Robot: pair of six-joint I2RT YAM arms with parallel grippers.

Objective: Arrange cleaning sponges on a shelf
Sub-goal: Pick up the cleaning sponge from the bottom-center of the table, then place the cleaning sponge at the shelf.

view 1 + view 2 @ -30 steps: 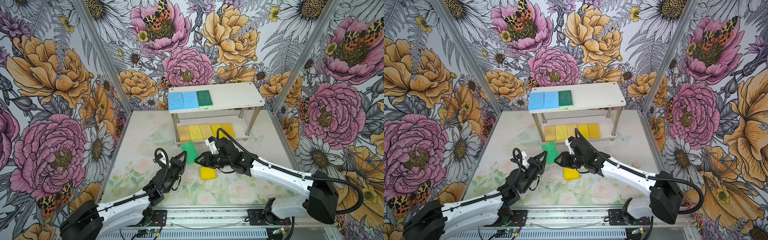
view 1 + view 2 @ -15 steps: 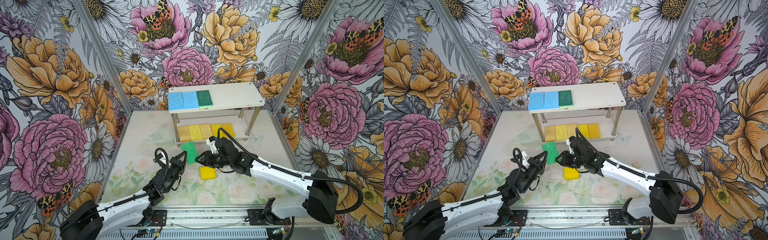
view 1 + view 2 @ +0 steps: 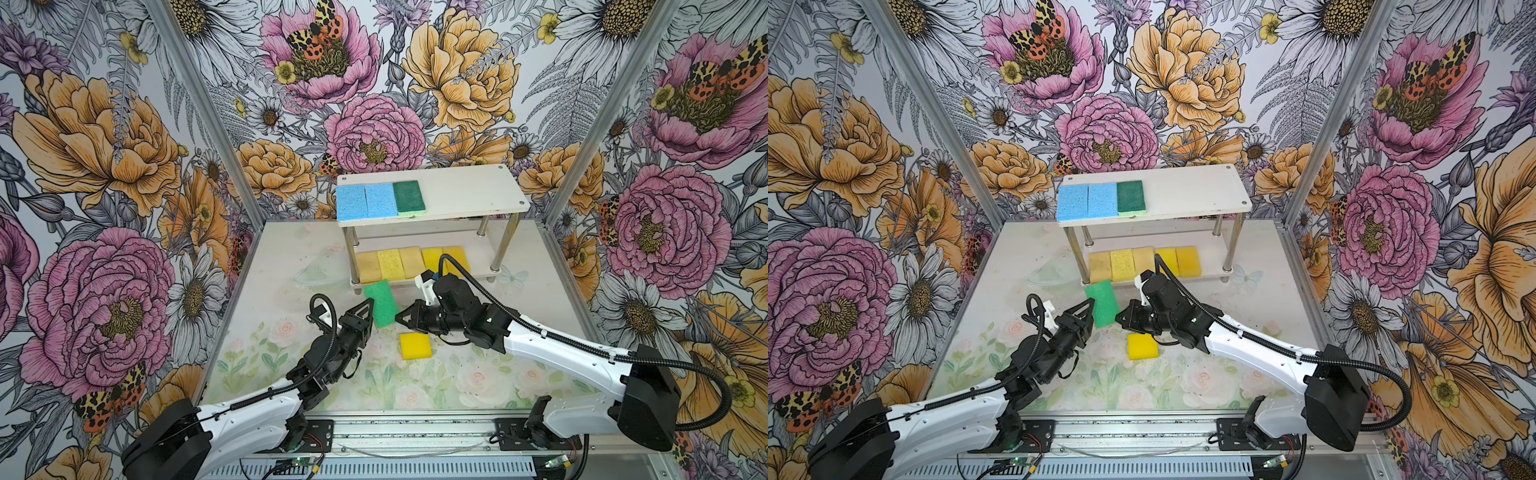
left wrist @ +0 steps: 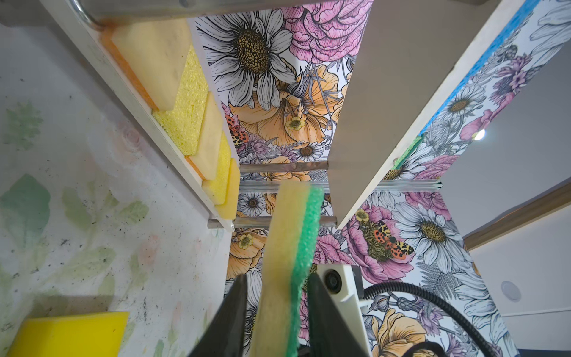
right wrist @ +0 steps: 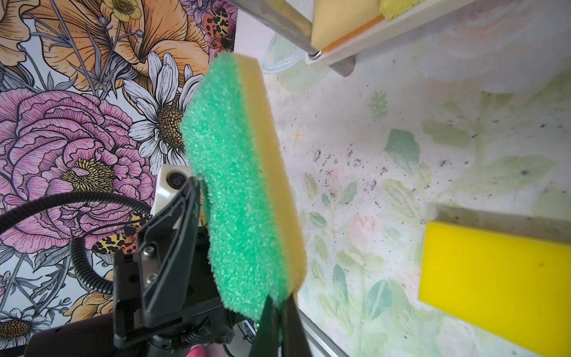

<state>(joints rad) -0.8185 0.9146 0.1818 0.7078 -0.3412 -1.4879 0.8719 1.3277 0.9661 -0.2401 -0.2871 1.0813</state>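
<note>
Pinches the green-topped sponge [image 3: 381,302] at one corner with the right gripper [image 5: 279,298], aloft at 7 o'clock of the shelf [image 3: 465,195]. Straddles it with the left gripper [image 4: 277,276], jaws parted.

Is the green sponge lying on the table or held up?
Held up: the right gripper pinches the green sponge by one corner, clear of the table.
</note>
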